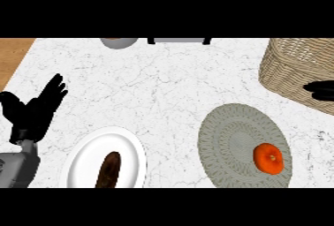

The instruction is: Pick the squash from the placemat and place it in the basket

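An orange squash (pixel 269 158) lies on the right part of a round grey-green placemat (pixel 231 141) at the lower right of the counter. A woven wicker basket (pixel 294 66) stands at the upper right. My right hand (pixel 321 90) shows only as dark fingers at the right edge, in front of the basket's lower wall and well above the squash. My left hand (pixel 34 110) rests open at the left edge, fingers up, far from the placemat.
A white plate (pixel 91 152) with a dark brown elongated food item (pixel 109 171) sits at the lower left. A grey bowl (pixel 119 42) and a dark-legged object (pixel 179 40) stand at the far edge. Wooden surface (pixel 13 55) borders the marble at the upper left.
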`<action>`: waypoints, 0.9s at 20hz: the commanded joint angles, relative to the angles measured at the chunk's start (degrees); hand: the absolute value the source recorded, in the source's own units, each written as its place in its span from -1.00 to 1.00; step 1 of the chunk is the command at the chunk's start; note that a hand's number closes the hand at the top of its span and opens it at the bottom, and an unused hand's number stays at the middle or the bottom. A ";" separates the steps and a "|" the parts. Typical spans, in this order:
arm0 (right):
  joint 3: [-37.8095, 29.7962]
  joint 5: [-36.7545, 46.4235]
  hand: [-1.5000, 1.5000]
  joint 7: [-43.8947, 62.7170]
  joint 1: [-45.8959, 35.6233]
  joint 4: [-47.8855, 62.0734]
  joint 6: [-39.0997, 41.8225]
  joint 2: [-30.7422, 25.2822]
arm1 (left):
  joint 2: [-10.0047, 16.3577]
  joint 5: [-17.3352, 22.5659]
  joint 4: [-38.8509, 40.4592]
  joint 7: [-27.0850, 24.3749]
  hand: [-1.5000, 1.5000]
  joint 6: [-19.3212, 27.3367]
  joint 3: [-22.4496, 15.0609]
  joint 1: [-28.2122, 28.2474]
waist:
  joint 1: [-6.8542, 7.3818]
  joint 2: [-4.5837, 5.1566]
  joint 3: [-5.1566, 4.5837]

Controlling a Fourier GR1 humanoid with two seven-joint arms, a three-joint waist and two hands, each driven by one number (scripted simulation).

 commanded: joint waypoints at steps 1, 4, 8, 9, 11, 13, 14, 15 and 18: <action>2.99 4.91 -1.00 -12.41 3.46 2.78 1.07 2.48 | -0.48 -0.79 -2.60 2.27 0.00 0.92 -0.62 0.17 | -0.06 -0.21 0.00; 8.68 8.21 -1.00 -11.39 -0.04 7.85 -3.83 9.04 | -2.75 -1.67 -1.18 0.26 0.00 1.40 -1.59 -0.29 | 1.13 0.15 -0.04; 9.24 6.72 -1.00 -12.94 1.16 8.71 -4.57 11.21 | -3.31 -3.32 4.12 -3.59 0.00 0.60 -1.03 -0.63 | -0.17 0.02 -0.13; 9.96 7.85 -1.00 -16.82 2.35 13.12 -6.77 12.40 | -2.86 -3.56 -0.42 1.09 0.00 2.20 -1.72 -1.42 | 0.31 0.01 -0.03; 12.96 8.80 -1.00 -15.10 3.80 11.38 -7.97 14.63 | 0.26 0.24 1.85 2.96 0.00 -0.97 2.53 -4.55 | -0.01 -0.03 -0.07; 13.26 10.83 -1.00 -11.70 -0.36 12.77 -7.64 16.77 | -4.70 -4.18 -2.08 -0.96 0.00 1.41 -2.57 2.00 | 0.33 -0.20 -0.11; 14.89 13.93 -1.00 -12.14 1.78 13.24 -10.76 18.44 | -0.70 -1.48 -3.98 2.47 0.00 -1.26 0.69 1.27 | 0.22 -0.27 -0.09; 15.06 15.69 -1.00 -10.49 1.44 11.99 -10.85 18.81 | -2.95 -3.04 -4.48 2.47 0.00 0.47 -0.68 1.75 | -0.06 -0.30 -0.11; 16.58 18.65 -1.00 -10.06 0.47 12.80 -10.14 18.72 | -0.09 -1.11 1.76 0.85 0.00 -3.36 3.26 -1.06 | -0.40 -0.27 -0.14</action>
